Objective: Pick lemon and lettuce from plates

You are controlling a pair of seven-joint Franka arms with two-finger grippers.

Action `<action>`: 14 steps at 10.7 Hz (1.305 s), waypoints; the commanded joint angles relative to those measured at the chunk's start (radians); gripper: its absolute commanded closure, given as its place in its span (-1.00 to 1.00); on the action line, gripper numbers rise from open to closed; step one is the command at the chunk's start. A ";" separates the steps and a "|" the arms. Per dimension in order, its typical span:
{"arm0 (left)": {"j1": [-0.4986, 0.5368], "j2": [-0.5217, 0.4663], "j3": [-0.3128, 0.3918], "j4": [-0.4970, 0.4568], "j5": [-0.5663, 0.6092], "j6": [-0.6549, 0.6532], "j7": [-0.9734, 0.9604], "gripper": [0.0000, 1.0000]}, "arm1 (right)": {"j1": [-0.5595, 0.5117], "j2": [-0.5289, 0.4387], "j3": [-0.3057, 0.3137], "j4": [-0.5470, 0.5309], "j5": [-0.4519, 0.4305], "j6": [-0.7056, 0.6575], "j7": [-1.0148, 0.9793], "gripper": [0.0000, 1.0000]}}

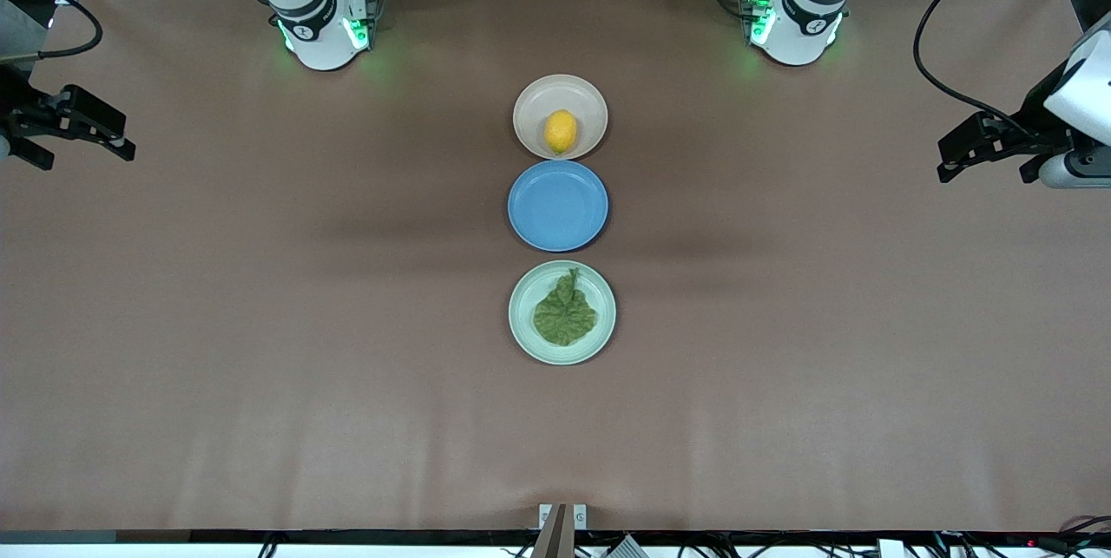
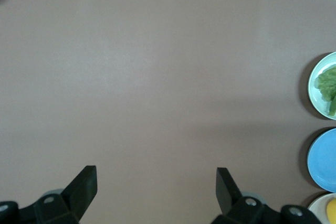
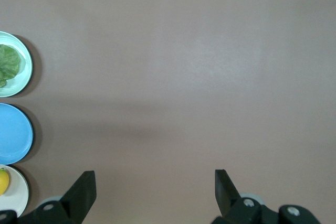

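The lemon (image 1: 560, 131) is sitting on the beige plate (image 1: 531, 107) and the lettuce (image 1: 566, 313) on the green plate (image 1: 522, 328), a blue plate (image 1: 558, 206) lying between them on the counter (image 1: 260, 298). The left gripper (image 1: 955, 160) and right gripper (image 1: 108, 137) are waiting wide open and empty over the counter's ends.

Lemon (image 1: 561, 131) on beige plate (image 1: 531, 111), lettuce (image 1: 566, 311) on mint plate (image 1: 521, 315); both claws seemingly open.
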 commanded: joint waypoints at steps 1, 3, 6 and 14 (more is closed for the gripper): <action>0.005 0.008 -0.003 0.022 -0.013 -0.013 0.020 -1.00 | 0.005 0.000 0.001 0.003 -0.012 -0.007 -0.009 -1.00; -0.004 0.016 -0.006 0.020 -0.019 -0.013 0.012 -1.00 | 0.005 0.002 -0.001 0.003 -0.012 -0.009 -0.009 -1.00; -0.041 0.045 -0.023 0.014 -0.051 -0.006 -0.021 -1.00 | 0.006 0.001 0.001 -0.008 -0.012 -0.009 -0.007 -1.00; -0.343 0.376 -0.028 0.009 -0.123 0.448 -0.150 -1.00 | 0.189 -0.012 0.004 -0.239 0.012 0.086 0.247 -1.00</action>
